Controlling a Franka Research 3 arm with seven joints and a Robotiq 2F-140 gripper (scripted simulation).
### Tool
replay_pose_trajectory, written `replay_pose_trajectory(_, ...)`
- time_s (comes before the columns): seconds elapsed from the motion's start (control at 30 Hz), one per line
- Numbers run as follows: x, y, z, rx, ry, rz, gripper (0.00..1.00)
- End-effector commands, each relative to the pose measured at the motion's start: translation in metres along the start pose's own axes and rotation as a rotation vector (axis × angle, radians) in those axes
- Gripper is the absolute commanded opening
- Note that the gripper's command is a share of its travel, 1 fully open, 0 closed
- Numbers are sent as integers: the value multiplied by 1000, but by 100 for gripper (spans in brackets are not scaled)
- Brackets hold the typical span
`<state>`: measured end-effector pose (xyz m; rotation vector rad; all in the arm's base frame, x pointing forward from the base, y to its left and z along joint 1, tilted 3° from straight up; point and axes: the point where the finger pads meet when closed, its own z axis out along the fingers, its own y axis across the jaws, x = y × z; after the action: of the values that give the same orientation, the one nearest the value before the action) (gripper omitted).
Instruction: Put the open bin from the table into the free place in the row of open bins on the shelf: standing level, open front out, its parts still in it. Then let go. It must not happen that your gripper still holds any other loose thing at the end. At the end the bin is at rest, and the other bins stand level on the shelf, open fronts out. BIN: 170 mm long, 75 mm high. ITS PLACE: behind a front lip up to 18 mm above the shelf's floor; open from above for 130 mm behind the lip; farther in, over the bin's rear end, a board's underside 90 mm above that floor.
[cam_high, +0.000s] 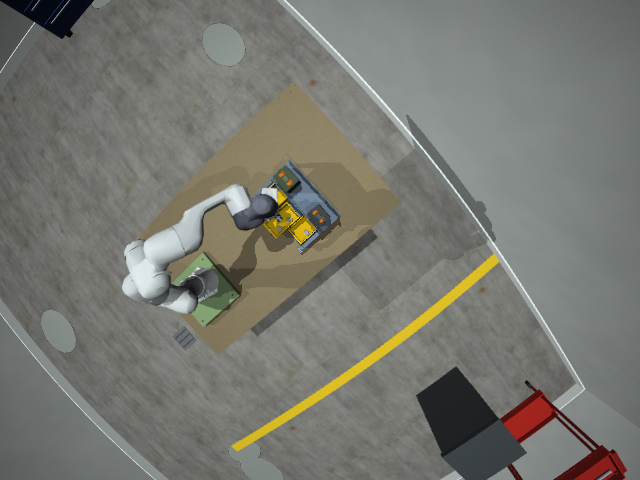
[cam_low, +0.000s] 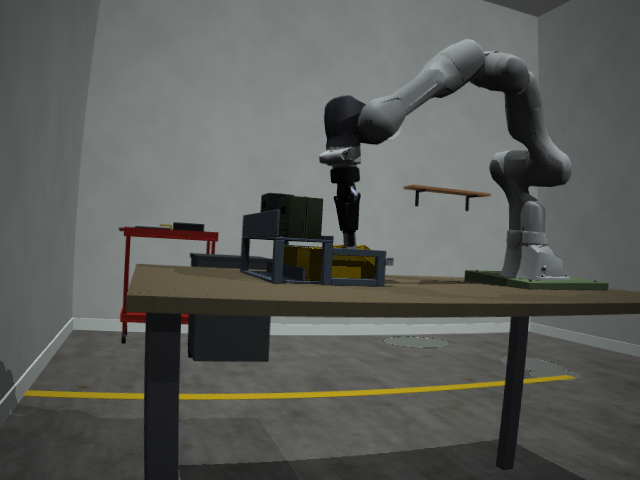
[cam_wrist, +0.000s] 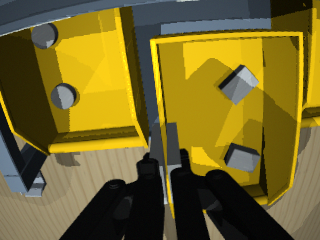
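The yellow open bin (cam_wrist: 230, 114) stands only partly in the row on the blue-grey shelf (cam_high: 302, 204), between two other yellow bins (cam_wrist: 76, 87) (cam_wrist: 312, 74), its front sticking out well past theirs. It holds two grey cube parts (cam_wrist: 238, 84) (cam_wrist: 242, 158). It looks level in the side view (cam_low: 351, 260), with its open front toward the table. My gripper (cam_wrist: 166, 138) comes down from above and is shut on the bin's left side wall near the front; it also shows in the side view (cam_low: 349, 238). In the top view my wrist (cam_high: 258, 209) hides the fingers.
The left bin holds two grey round parts (cam_wrist: 64, 96). A shelf post (cam_wrist: 27, 167) stands at the front left. My arm's green base plate (cam_high: 206, 289) is at the table's near corner.
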<state>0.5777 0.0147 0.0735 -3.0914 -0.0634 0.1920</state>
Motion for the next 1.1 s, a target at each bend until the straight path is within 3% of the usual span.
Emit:
replay_pose_trajectory(0.0, 4, -1, -2, 2, 10, -2, 0)
replay_pose_trajectory(1.07, 19, -1, -3, 3, 29, -2, 0)
